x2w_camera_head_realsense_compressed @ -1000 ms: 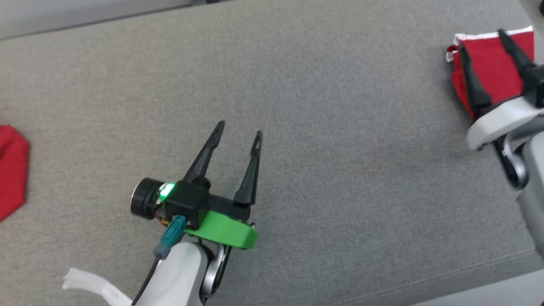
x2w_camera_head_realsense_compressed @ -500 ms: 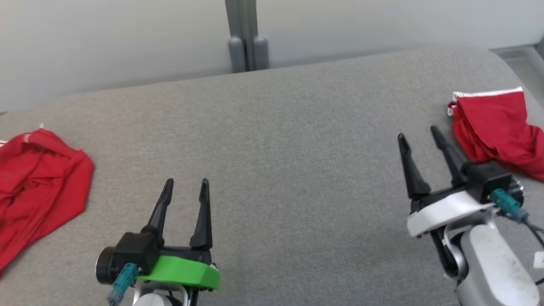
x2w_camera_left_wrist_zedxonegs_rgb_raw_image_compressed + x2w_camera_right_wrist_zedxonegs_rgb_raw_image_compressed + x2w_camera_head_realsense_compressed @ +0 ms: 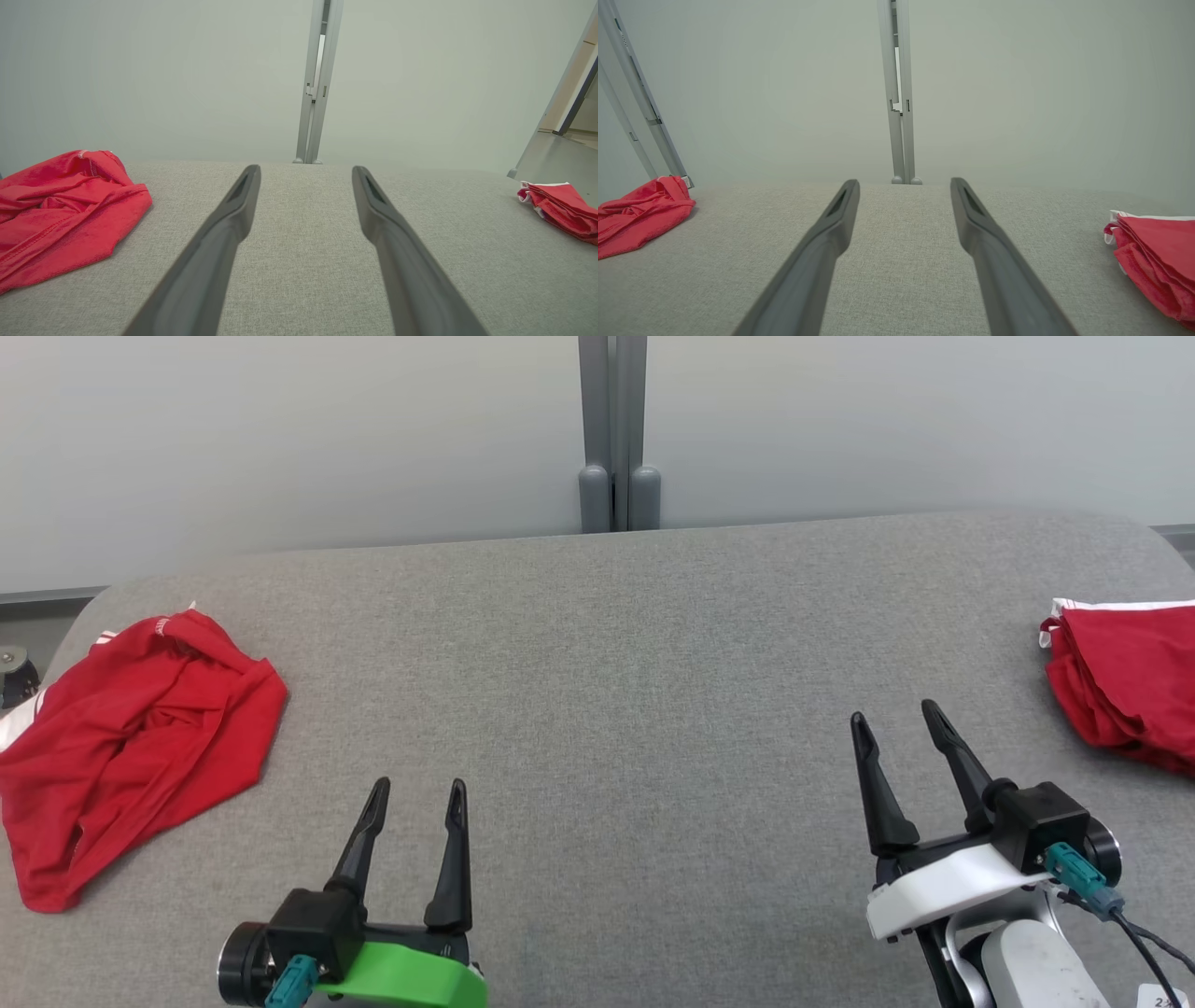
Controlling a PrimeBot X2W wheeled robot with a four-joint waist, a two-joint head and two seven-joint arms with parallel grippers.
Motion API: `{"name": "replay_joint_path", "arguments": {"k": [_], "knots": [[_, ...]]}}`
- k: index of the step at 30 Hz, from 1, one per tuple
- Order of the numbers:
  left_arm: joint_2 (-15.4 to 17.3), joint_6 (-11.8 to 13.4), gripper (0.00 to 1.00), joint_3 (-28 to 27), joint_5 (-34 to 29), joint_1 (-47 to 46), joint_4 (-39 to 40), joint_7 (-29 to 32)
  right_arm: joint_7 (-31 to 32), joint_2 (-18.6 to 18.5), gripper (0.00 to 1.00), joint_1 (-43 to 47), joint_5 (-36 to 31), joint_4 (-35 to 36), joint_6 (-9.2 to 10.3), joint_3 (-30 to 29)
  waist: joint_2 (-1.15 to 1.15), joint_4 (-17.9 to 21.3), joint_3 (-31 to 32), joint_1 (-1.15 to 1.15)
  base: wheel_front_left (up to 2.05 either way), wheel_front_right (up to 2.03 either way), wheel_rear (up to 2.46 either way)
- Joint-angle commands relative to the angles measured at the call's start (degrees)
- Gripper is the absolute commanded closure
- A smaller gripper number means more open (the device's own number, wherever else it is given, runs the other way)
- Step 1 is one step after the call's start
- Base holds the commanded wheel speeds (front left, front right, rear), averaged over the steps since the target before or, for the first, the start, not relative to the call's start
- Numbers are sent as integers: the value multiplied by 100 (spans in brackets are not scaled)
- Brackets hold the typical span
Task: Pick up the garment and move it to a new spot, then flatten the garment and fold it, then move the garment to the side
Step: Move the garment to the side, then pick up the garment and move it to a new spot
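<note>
Garment (image 3: 140, 747), red, crumpled: lies on the worktop (image 3: 607, 644) well left of the left claw (image 3: 417, 789), a little ahead of its tips. Apart from it, not touched. Left claw: fingers spread, nothing between them, bare grey cloth beneath. Right claw (image 3: 893, 714): likewise spread and empty. Folded garment (image 3: 1120, 681), red with white trim, sits off to the right of the right claw, near the worktop's edge. It looks finished and set aside.

Step in hand, as I read it: fetch the crumpled one. Swing the left claw leftward and come down on a raised ridge of cloth on the claw-side edge. Pinch one or two layers only, then lift clear before carrying it to the open ground between the claws. Grabbing the whole heap would likely make flattening harder.

Count: garments, two. Claws, two. Worktop, one.
</note>
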State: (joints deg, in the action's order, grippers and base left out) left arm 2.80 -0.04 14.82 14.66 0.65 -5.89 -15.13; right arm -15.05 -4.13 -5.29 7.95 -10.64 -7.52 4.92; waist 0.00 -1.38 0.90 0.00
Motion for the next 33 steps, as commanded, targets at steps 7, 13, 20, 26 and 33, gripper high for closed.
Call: {"name": "replay_joint_path", "arguments": {"k": [7,13,20,26,33], "knots": [[20,38,0,54,42,134,33,-1,-17,83,0,47,5,45,6,8,0,57,-18,0,0,0,0],[20,13,0,-28,-6,45,20,-1,-17,105,0,53,14,-11,6,53,0,129,-11,0,0,0,0],[21,37,0,-93,51,-4,48,-1,-17,116,0,44,46,-35,6,24,0,173,-19,0,0,0,0],[21,-2,0,-81,35,-9,1,-1,-17,120,0,63,66,-56,6,6,0,156,-32,0,0,0,0],[21,-16,0,-39,44,-43,-43,-1,-17,121,0,132,68,-104,6,-4,0,0,-26,0,0,0,0]]}}
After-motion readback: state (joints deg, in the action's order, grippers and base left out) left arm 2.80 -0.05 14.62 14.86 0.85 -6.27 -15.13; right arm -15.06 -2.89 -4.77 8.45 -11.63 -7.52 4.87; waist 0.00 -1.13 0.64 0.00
